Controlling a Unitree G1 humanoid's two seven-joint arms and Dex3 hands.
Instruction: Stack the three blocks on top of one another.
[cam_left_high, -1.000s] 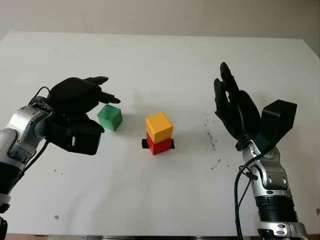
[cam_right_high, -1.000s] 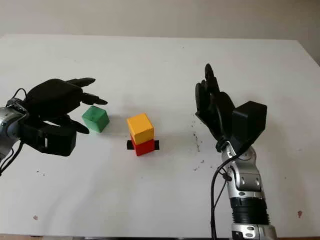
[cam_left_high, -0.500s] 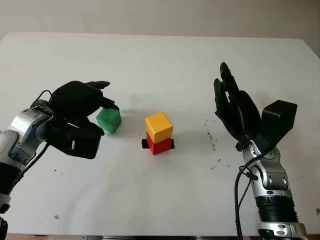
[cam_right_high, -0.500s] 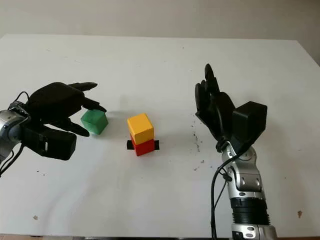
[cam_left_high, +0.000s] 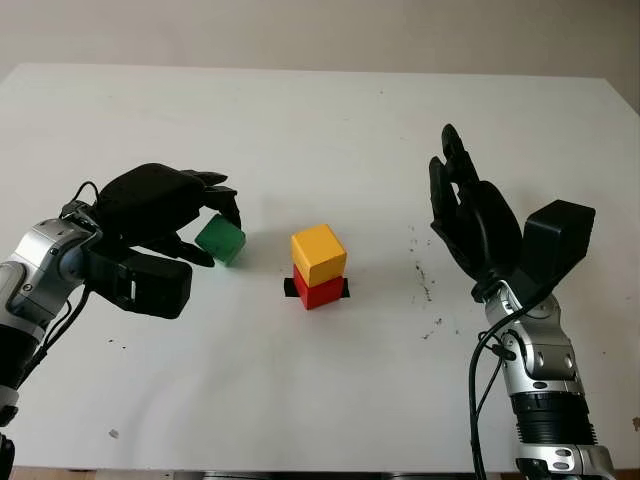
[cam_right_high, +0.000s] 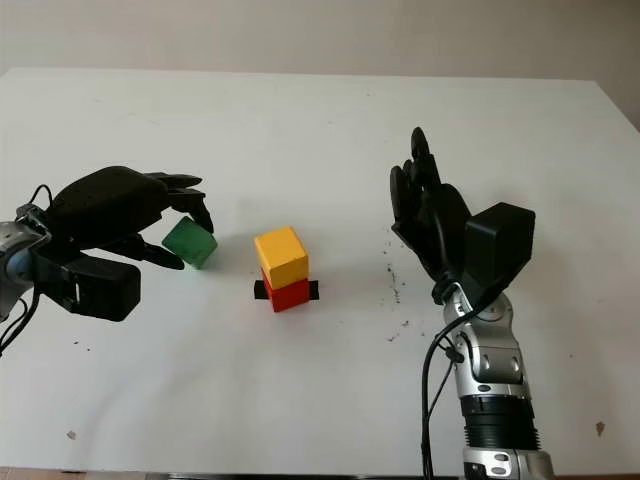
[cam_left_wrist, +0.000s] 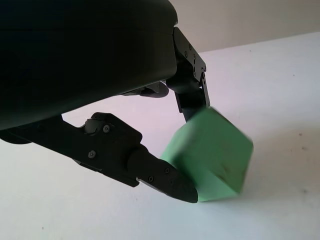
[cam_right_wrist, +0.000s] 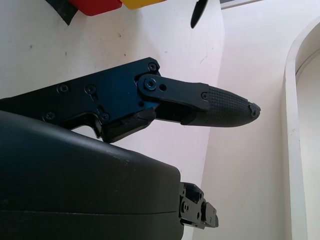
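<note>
surface: white table (cam_left_high: 320, 120) | on it: black tape patch (cam_left_high: 290, 288), red block (cam_left_high: 318, 291) on patch

We see a table (cam_left_high: 320, 110) with a stack of two blocks at its middle, the upper block (cam_left_high: 318, 254) resting on the lower block (cam_left_high: 318, 291). Left of the stack, a third block (cam_left_high: 221, 241) sits tilted within our left hand (cam_left_high: 165, 210). Our right hand (cam_left_high: 470, 215) stands right of the stack, well apart.
</note>
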